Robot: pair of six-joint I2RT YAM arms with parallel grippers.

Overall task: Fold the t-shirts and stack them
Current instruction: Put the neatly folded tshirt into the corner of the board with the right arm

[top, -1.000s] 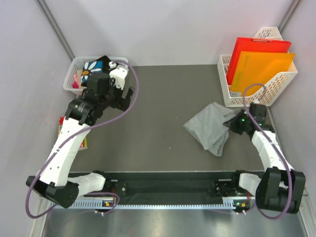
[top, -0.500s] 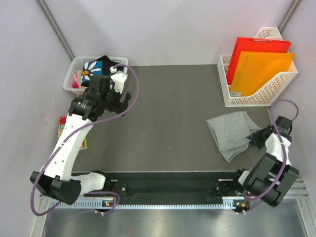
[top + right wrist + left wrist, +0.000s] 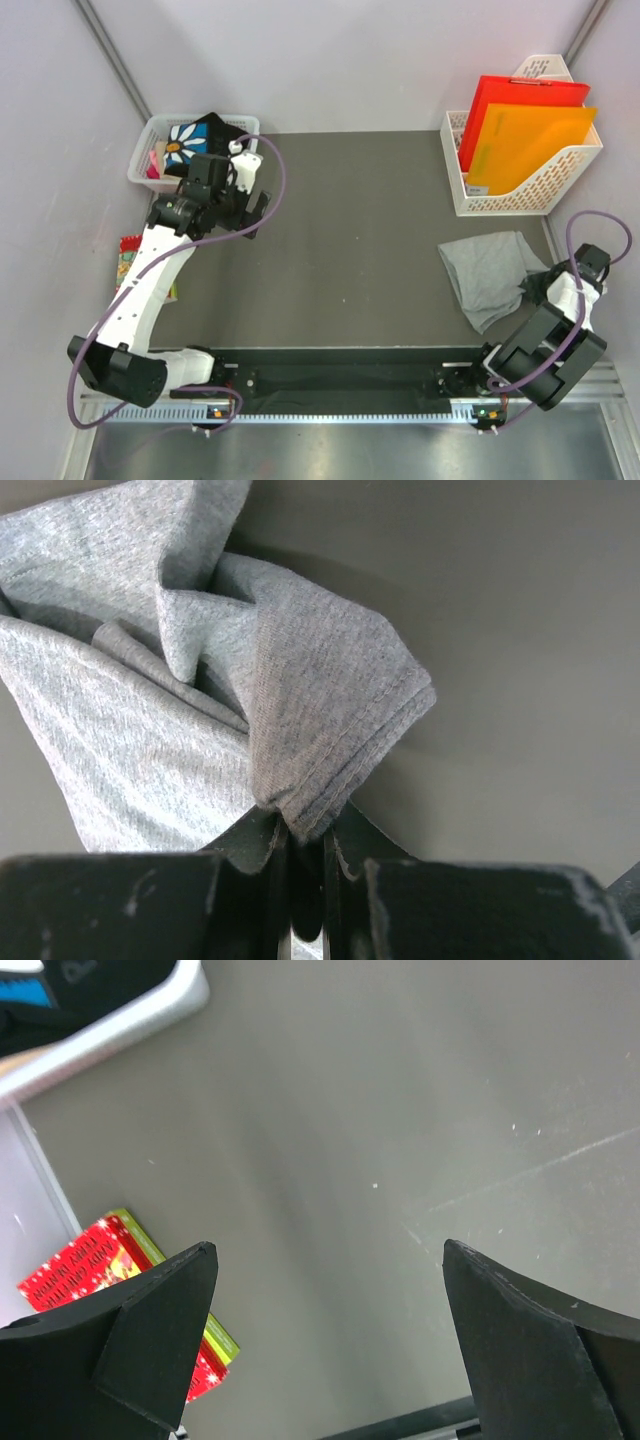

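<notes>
Gripping grey t-shirt [image 3: 488, 278] edge, right hand [image 3: 305, 842] clamped, cloth lying leftward, left hand [image 3: 328, 1260] apart.

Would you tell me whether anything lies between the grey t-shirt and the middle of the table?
Nothing visible: the grey t-shirt, pinched by the right gripper, has only bare table toward the middle.

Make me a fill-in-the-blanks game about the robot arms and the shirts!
The grey t-shirt is pinched by the ____ arm's fingers.
The left fingers are wide ____ and hold nothing.
The black daisy t-shirt lies in a white basket near the ____ arm.
Missing words: right, open, left.
</notes>
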